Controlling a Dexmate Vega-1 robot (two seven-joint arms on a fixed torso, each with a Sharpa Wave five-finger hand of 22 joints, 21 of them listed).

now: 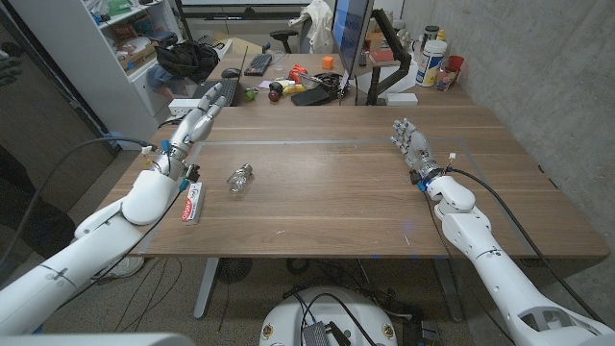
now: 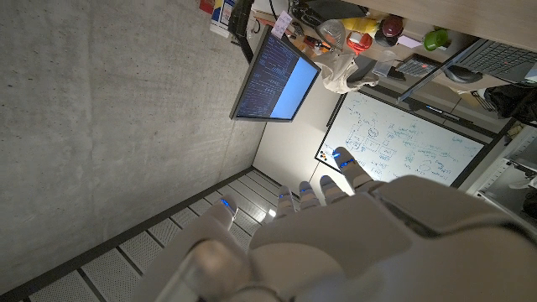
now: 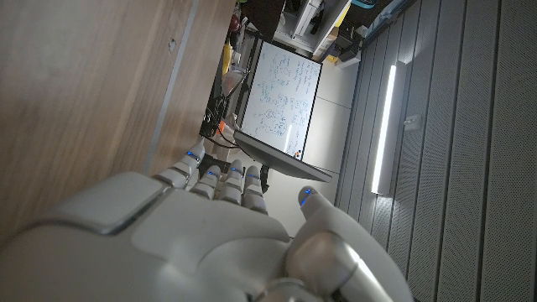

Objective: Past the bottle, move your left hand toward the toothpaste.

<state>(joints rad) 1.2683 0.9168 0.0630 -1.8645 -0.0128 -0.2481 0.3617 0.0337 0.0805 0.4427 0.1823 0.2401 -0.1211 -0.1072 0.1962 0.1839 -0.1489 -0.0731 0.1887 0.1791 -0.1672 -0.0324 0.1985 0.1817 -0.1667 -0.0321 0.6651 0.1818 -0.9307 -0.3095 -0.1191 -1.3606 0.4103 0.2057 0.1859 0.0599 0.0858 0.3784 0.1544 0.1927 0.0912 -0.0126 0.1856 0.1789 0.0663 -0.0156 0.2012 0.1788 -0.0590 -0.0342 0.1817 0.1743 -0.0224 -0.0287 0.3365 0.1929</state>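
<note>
A red and white toothpaste box (image 1: 192, 203) lies near the table's left front edge, just to the right of my left forearm. A small clear bottle (image 1: 239, 179) lies on its side to the right of it. My left hand (image 1: 199, 117) is raised above the table's far left, fingers stretched out and apart, holding nothing; it is well beyond both the bottle and the toothpaste. In the left wrist view the left hand (image 2: 336, 226) points at the ceiling and a monitor. My right hand (image 1: 410, 143) is raised above the right side of the table, fingers extended, empty, and the right hand (image 3: 226, 218) shows the same in its wrist view.
A wooden table (image 1: 336, 192) carries both things. Behind it is a cluttered desk with a monitor (image 1: 351, 38), a keyboard (image 1: 258, 63), fruit and bottles. A shelf (image 1: 125, 38) stands at the back left and a concrete wall to the right.
</note>
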